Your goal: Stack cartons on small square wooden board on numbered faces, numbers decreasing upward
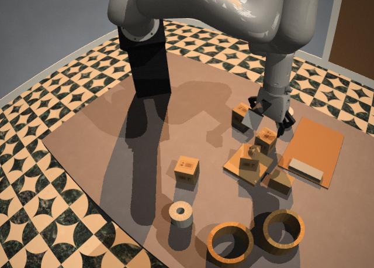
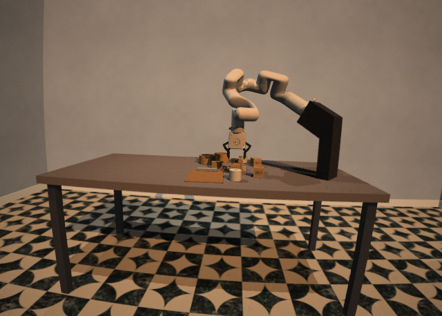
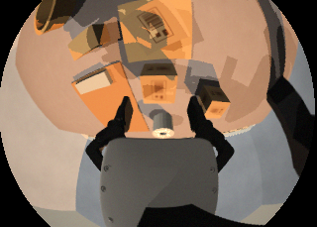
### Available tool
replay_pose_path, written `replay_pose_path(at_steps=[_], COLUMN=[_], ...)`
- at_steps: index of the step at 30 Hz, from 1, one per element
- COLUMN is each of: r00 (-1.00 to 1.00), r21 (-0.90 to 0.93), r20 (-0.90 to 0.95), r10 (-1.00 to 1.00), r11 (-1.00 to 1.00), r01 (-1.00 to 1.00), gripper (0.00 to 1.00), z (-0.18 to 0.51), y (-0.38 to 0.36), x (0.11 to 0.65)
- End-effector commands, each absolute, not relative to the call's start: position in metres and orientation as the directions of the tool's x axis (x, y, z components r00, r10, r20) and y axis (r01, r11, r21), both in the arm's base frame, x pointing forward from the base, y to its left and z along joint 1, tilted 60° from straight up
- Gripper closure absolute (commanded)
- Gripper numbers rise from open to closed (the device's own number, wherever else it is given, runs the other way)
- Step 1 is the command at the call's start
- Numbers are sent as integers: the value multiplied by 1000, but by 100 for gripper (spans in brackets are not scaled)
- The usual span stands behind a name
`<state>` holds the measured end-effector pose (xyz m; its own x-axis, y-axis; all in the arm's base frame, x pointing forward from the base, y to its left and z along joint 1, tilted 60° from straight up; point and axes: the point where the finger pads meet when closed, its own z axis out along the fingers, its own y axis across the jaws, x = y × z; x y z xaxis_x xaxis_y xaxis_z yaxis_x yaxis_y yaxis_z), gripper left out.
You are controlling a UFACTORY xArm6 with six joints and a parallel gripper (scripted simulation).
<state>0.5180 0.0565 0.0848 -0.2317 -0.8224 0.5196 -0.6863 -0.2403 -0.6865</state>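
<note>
Four labelled cartons show in the top view. One carton (image 1: pixel 186 169) stands alone at the left. One carton (image 1: pixel 241 113) stands at the back. One carton (image 1: pixel 265 139) (image 3: pixel 158 88) stands just behind the small square board (image 1: pixel 233 165) (image 3: pixel 181 16). One carton (image 1: pixel 249 165) (image 3: pixel 149 24) stands on that board. My gripper (image 1: pixel 269 126) (image 2: pixel 236 152) (image 3: pixel 159 102) is open and empty. It points down right over the carton behind the board, with one finger to each side of it.
A plain box (image 1: pixel 280 180) lies by the board's right corner. A large flat board (image 1: pixel 314 138) carries a beige block. Two wooden rings (image 1: pixel 213 232) (image 1: pixel 297 221) and a pale roll (image 1: pixel 180 213) stand at the front. The arm's black pedestal (image 1: pixel 148 65) is at the back left.
</note>
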Motion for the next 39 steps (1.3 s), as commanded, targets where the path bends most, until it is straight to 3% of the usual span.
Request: replay_pose_path(at_steps=[1,39], r00=[-231,-232], r21=[-688,-688], r20=[519,519], r10=[-823,-823], r11=[-241,-242], r01=[-685,-684], gripper=[0,0], z=[81,60], y=[53,31], x=[524,553])
